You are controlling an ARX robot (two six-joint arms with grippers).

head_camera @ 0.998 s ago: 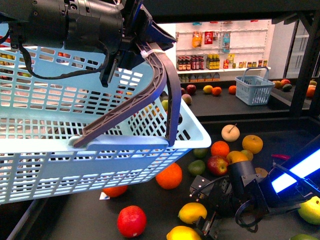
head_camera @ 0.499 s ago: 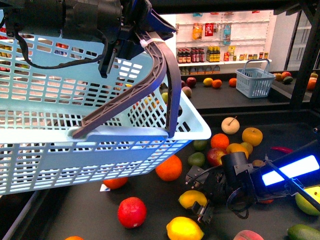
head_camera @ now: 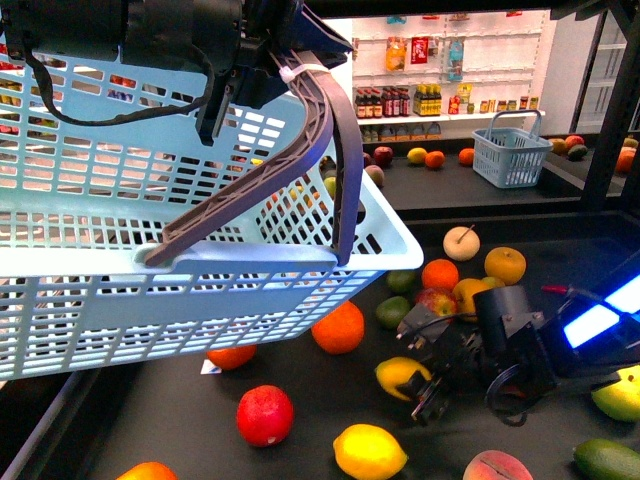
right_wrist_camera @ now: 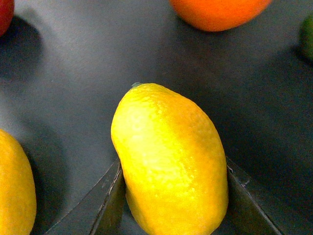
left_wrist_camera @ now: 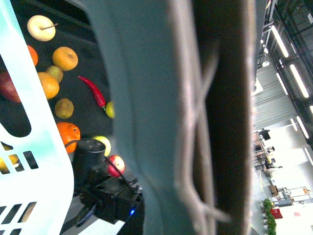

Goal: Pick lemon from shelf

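Lemon (right_wrist_camera: pixel 171 161), likely firm, light and slick, clamped across its middle between right gripper (right_wrist_camera: pixel 176 210) jaws; left gripper (head_camera: pixel 270 65) grips basket handle (head_camera: pixel 335 150).

— Front view is bright from overhead; a blue light strip (head_camera: pixel 600 322) glares white behind the right end effector (head_camera: pixel 414 383).
— Left wrist: basket handle (left_wrist_camera: pixel 195 117) blurred, too close. Right wrist: lemon (right_wrist_camera: pixel 171 161) sharp, with soft shadows beside it.

The left arm (head_camera: pixel 170 30) is a bulky matte-black cylinder trailing a thin black cable (head_camera: pixel 60 112). The right arm (head_camera: pixel 520 345) is black and blocky, with looped wires (head_camera: pixel 505 388), a glowing blue-white strip (head_camera: pixel 600 320), and an apparently dark-grey hand (head_camera: pixel 418 385).
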